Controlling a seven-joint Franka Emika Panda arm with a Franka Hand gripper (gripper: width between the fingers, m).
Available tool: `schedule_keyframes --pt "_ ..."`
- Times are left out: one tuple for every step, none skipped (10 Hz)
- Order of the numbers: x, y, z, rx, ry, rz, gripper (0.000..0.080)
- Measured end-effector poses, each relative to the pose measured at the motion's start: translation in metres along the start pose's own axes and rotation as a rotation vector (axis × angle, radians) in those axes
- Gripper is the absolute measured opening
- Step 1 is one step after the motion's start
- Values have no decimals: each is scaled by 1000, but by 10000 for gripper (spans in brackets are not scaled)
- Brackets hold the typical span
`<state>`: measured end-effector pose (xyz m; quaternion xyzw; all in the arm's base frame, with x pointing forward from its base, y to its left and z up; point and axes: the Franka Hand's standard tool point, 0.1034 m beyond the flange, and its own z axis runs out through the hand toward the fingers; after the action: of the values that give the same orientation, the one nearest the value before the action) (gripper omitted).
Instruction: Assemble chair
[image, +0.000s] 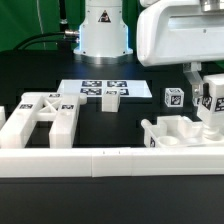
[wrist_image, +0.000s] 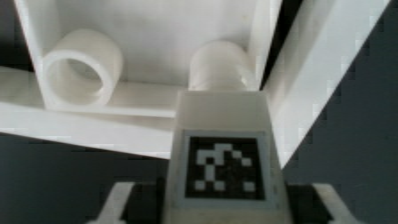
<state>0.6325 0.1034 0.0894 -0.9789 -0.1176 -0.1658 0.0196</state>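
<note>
My gripper (image: 211, 100) is shut on a white square chair leg (image: 213, 104) that bears black-and-white tags. It holds the leg upright over the white seat panel (image: 178, 133) at the exterior view's right. In the wrist view the leg (wrist_image: 221, 150) fills the space between my fingers (wrist_image: 135, 200). Its lower end is at one of the panel's round sockets, beside another round socket (wrist_image: 79, 76). The cross-braced frame (image: 40, 115) lies at the exterior view's left. Two small tagged blocks stand near the middle, one (image: 112, 97) on the marker board's edge and one (image: 173, 98) further right.
The marker board (image: 95, 90) lies flat in front of the robot base (image: 103, 30). A long low white rail (image: 110, 160) runs along the front edge of the black table.
</note>
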Motion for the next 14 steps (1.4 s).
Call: schedule_keyframes --pt "1 -3 1 1 6 -4 287" --pt "1 -5 3 0 13 -6 287" --pt "-1 -6 5 1 9 -8 287" --pt "-2 -7 7 2 5 -10 287" --pt "-3 -8 10 1 16 -11 287" --pt "-6 -7 12 -2 26 -13 287" --pt "-7 -7 13 -5 48 -13 287" --pt "-8 -7 13 -9 72 -14 287" --pt "-9 -8 12 -11 86 -15 287" --pt "-8 -8 12 -11 85 -15 287" --pt "-8 -8 12 -11 85 -15 288" --pt "-8 -8 12 -11 85 -15 441" --pt "-8 -8 12 -11 85 -15 441" --pt "-6 -6 10 -8 65 -12 607"
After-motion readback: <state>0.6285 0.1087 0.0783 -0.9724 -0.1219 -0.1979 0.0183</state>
